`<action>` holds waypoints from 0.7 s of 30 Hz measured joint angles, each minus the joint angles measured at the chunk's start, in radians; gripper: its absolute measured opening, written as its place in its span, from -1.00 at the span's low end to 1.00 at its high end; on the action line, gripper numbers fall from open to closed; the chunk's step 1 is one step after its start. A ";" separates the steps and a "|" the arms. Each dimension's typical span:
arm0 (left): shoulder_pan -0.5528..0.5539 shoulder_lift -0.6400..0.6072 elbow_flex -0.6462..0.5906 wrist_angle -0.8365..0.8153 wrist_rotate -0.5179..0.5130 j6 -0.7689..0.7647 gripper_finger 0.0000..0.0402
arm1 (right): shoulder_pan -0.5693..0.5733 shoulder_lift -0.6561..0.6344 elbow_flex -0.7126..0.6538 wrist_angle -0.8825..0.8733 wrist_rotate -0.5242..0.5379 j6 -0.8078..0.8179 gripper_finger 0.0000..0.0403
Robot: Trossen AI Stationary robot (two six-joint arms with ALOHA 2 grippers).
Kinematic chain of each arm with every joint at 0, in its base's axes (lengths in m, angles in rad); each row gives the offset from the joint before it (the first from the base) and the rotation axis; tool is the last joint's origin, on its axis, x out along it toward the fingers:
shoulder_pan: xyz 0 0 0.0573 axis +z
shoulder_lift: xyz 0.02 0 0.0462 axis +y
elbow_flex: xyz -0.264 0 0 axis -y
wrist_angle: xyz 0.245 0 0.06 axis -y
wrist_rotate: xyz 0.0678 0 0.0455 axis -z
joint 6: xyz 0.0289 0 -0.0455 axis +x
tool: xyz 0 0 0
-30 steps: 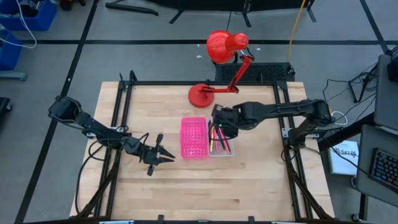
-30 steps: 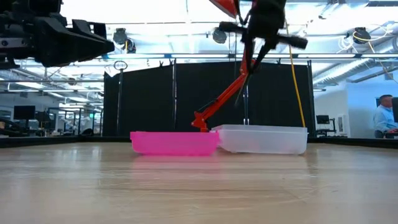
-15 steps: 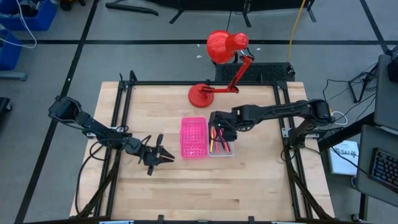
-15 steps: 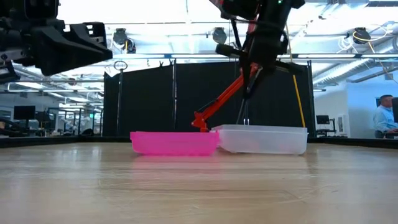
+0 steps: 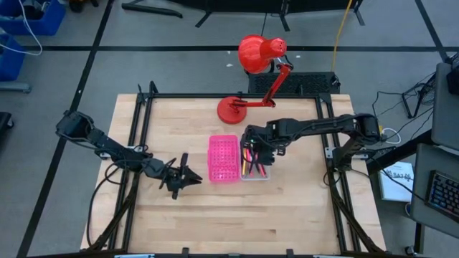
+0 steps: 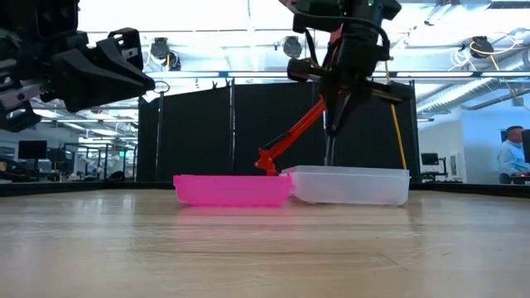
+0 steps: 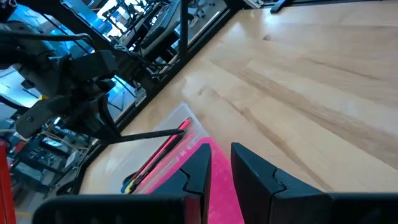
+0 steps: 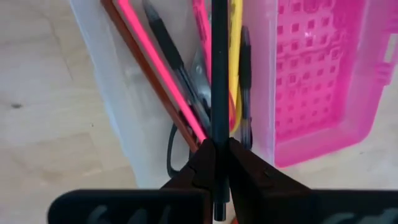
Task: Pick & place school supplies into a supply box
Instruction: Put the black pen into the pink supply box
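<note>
The supply box stands mid-table, a pink perforated half (image 5: 223,158) joined to a clear tray (image 5: 255,166). In the tray lie a red pencil (image 8: 146,68), a pink one, a yellow one (image 8: 235,56), a black pen (image 8: 168,56) and scissors (image 8: 172,149). My right gripper (image 8: 219,163) hangs over the tray, shut on a thin black pen (image 8: 219,74). My left gripper (image 5: 183,177) hovers left of the pink half, its fingers a narrow gap apart with nothing between them (image 7: 221,171). My right gripper pinches the black pen's shaft near its upper end (image 8: 219,135) between its two fingers (image 8: 200,167); a short stub sticks out behind them. The fingers point steeply down. The pen hangs nearly upright (image 6: 330,147), its lower end at the tray's rim; I cannot tell whether it touches the floor.
A red desk lamp (image 5: 252,75) stands behind the box, its round base (image 5: 232,110) at the table's far edge. Black frame rails (image 5: 138,143) run along the left and right sides. Bare wood (image 5: 237,215) lies toward the near edge. A person (image 6: 511,157) sits far off.
My right gripper has sunk toward the clear tray and tipped to point more steeply down. The black pen, slanted before, now hangs nearly upright with its lower end at the tray. My left gripper has rolled about its own axis without leaving its place.
</note>
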 joint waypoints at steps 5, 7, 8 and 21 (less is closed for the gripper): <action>0.019 0.000 0.000 0.000 0.001 -0.001 -0.65 | -0.030 0.000 0.000 0.022 -0.115 0.039 -0.92; 0.028 0.000 0.000 -0.003 0.001 -0.001 -0.65 | -0.041 0.006 0.000 0.032 -0.152 0.051 -0.92; 0.031 0.000 0.000 -0.007 0.001 -0.002 -0.65 | -0.046 0.011 0.000 0.034 -0.170 0.054 -0.92; 0.057 0.000 0.000 -0.057 0.057 -0.014 -0.65 | -0.112 0.076 0.000 0.058 -0.171 -0.013 -0.92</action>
